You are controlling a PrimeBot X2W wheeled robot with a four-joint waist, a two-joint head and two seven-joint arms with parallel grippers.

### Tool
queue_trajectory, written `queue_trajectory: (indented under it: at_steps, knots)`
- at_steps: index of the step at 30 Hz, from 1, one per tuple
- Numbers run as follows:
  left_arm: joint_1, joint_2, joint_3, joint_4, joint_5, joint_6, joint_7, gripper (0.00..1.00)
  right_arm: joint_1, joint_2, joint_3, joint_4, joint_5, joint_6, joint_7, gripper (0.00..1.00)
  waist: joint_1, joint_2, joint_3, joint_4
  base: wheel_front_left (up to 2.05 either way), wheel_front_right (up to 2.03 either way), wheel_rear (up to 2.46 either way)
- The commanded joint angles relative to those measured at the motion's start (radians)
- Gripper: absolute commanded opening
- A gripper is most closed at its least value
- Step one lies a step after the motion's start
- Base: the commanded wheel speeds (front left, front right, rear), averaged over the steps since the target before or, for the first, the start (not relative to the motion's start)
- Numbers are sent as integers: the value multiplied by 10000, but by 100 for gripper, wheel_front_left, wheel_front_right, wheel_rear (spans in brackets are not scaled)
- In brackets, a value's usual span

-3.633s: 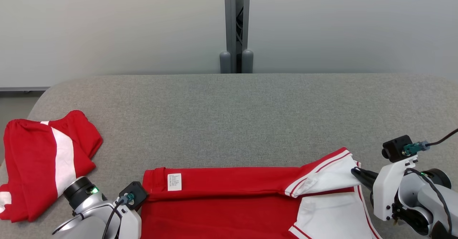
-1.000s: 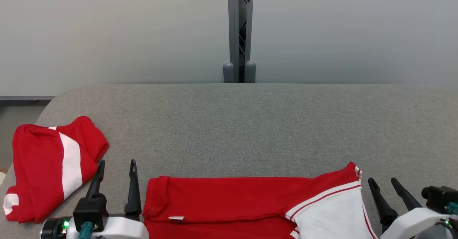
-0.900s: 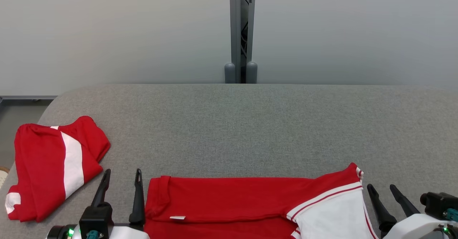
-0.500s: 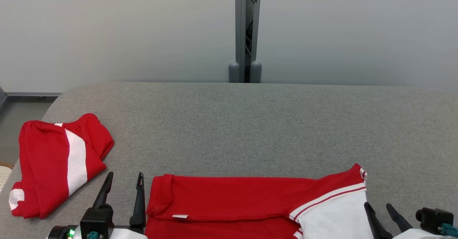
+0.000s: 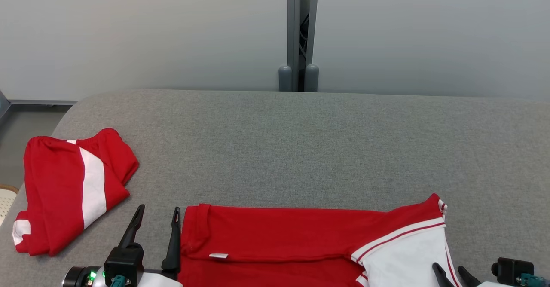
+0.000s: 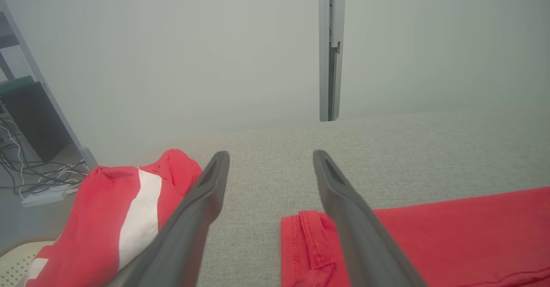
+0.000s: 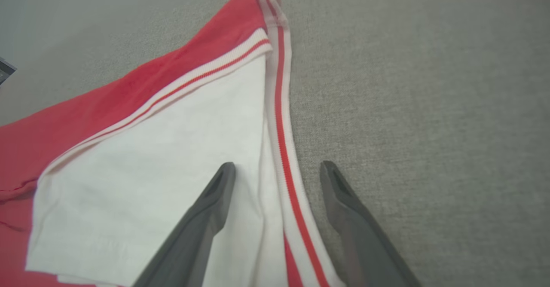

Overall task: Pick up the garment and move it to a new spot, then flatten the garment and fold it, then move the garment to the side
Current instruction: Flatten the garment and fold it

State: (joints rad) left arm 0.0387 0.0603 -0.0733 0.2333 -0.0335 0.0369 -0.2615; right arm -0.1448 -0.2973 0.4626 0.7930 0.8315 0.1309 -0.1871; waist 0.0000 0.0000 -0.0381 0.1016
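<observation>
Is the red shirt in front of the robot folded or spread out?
Folded at least once: the red shirt has a strip doubled over itself, label at its edge.

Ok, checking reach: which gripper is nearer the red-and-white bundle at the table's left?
Left. The left gripper is just beside the bundle; the right gripper is far off, at the shirt's white sleeve.

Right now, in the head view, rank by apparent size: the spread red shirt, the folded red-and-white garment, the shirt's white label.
1. spread red shirt, cut off by the bottom edge
2. folded red-and-white garment
3. white label, smallest
</observation>
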Motion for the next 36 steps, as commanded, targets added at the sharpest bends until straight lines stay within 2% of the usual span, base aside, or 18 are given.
queue_trajectory:
  at_steps: [1, 11, 12, 13, 14, 15, 16, 36]
  knots:
    - [-134, 35, 48, 2, 76, -31, -36, 100, -53, 16, 61, 118, 101, -5, 67, 100, 0, 0, 24, 14, 0, 0, 0]
    - [-222, 30, 39, 83, 224, -173, -36, 100, -322, 524, 1072, 330, 923, 0, 47, 100, 0, 0, 102, 71, 0, 0, 0]
    - [-224, 30, 32, 90, 235, -170, -36, 100, -331, 556, 1153, 313, 1021, 7, 31, 95, 0, 0, 104, 76, 0, 0, 0]
    - [-228, 31, 34, 99, 241, -185, -36, 100, -349, 575, 1237, 309, 1118, 7, 16, 49, 0, 0, 106, 81, 0, 0, 0]
    - [-234, 34, 33, 105, 250, -195, -36, 100, -364, 573, 1317, 299, 1214, 7, 13, 35, 0, 0, 110, 83, 0, 0, 0]
    - [-243, 39, 34, 107, 262, -201, -36, 100, -394, 545, 1393, 303, 1301, 7, 5, 12, 0, 0, 117, 84, 0, 0, 0]
    - [-252, 43, 39, 106, 273, -200, -36, 100, -435, 509, 1461, 308, 1381, 6, -23, 0, 0, 0, 126, 81, 0, 0, 0]
    - [-250, -7, -118, 192, 149, -117, -36, 100, -1684, -581, 1367, 1787, 1713, -16, -730, 0, 0, 0, 143, -42, 0, 0, 0]
